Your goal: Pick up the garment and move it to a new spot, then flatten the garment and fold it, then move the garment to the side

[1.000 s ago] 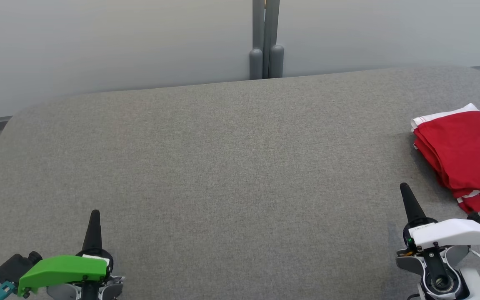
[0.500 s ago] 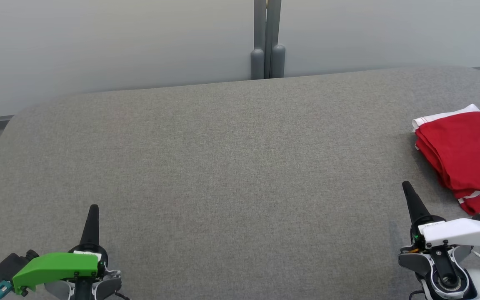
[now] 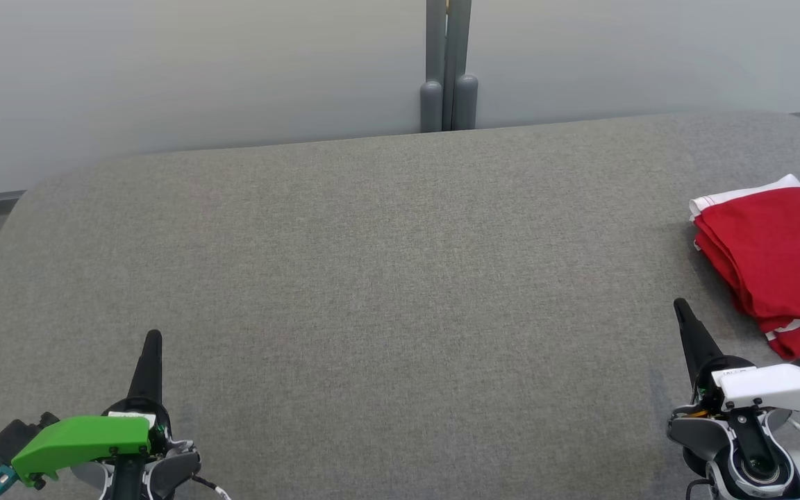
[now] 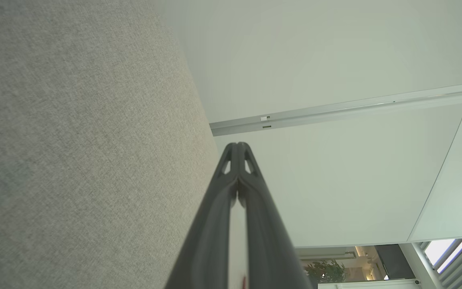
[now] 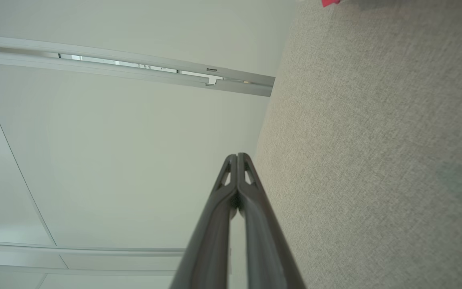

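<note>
Garment (image 3: 778, 257), red and folded, lies at the right edge of frame on the grey cushion (image 3: 400, 278). Left gripper (image 3: 153, 336) and right gripper (image 3: 680, 304) are clenched, empty. A careless nudge from the right one could, I think, unfold the stack.

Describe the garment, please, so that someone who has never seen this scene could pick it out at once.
Start from the broad grey fabric surface in the head view and follow it to its right edge. There, beyond the right gripper, lies the garment, folded into a layered stack. It is the one bright red thing there, with a white band along its far edge.
</note>
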